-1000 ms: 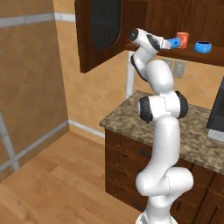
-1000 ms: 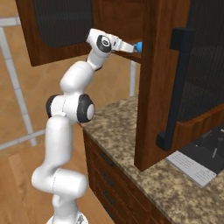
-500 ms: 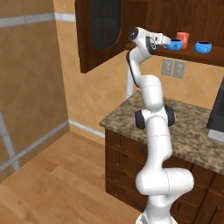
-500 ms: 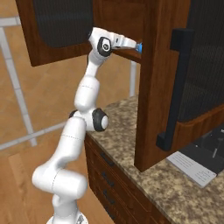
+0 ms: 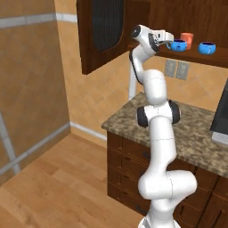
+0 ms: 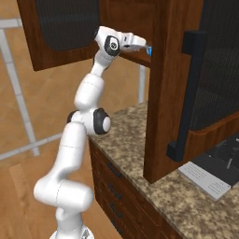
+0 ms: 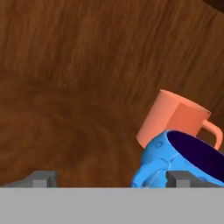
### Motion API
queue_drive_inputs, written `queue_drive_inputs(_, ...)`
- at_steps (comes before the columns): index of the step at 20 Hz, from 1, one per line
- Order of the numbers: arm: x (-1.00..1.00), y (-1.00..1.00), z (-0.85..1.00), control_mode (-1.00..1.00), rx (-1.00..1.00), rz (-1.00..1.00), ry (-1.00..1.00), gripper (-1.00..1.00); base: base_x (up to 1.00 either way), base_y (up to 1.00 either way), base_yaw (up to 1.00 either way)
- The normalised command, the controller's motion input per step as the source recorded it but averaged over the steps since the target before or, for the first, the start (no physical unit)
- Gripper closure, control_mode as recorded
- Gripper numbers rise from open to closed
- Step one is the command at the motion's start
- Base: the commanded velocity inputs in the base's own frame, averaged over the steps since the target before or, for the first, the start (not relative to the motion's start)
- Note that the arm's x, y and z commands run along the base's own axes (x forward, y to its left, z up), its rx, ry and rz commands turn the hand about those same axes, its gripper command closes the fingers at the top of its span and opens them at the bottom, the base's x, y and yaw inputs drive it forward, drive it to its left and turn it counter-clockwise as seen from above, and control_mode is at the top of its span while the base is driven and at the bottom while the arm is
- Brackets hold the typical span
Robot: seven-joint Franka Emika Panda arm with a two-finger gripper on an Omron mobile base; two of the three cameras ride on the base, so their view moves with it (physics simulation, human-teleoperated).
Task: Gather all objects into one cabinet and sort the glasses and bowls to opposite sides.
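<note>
My gripper is up at the shelf of the open dark wooden cabinet, jaws open. A bright blue cup stands on the shelf just off its tips, apart from the pads. In the hand view this blue cup sits low right, by the right fingertip, and my gripper has nothing between its fingers. The orange-red mug stands upright right behind the cup, its handle to the right. A second blue cup stands further right along the shelf. The bowls are out of view.
The cabinet's left door hangs open beside the arm, and the right door swings out over the speckled stone counter. Brown drawers sit below. A dark appliance stands at the counter's right end.
The jaws have spread wide and the blue cup now shows free on the shelf. The arm's elbow has barely moved.
</note>
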Motion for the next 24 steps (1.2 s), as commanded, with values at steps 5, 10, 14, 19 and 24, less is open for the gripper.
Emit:
queue_drive_inputs(5,-0.53,0.39,-0.05,-1.0,0.0,-0.03,0.14,-1.0,0.0,0.0,0.0)
queue_drive_inputs(10,-0.96,0.44,0.06,-1.0,-0.12,-0.06,-0.17,-1.0,0.0,0.0,0.0)
queue_drive_inputs(14,-1.0,0.15,-0.17,-1.0,-0.26,0.0,-0.59,-1.0,0.0,0.0,0.0)
queue_drive_inputs(19,-1.0,-0.05,-0.01,-1.0,-0.14,0.0,-0.6,-1.0,0.0,0.0,0.0)
queue_drive_inputs(24,-1.0,-0.3,0.45,-1.0,-0.06,0.0,-0.49,-1.0,0.0,0.0,0.0)
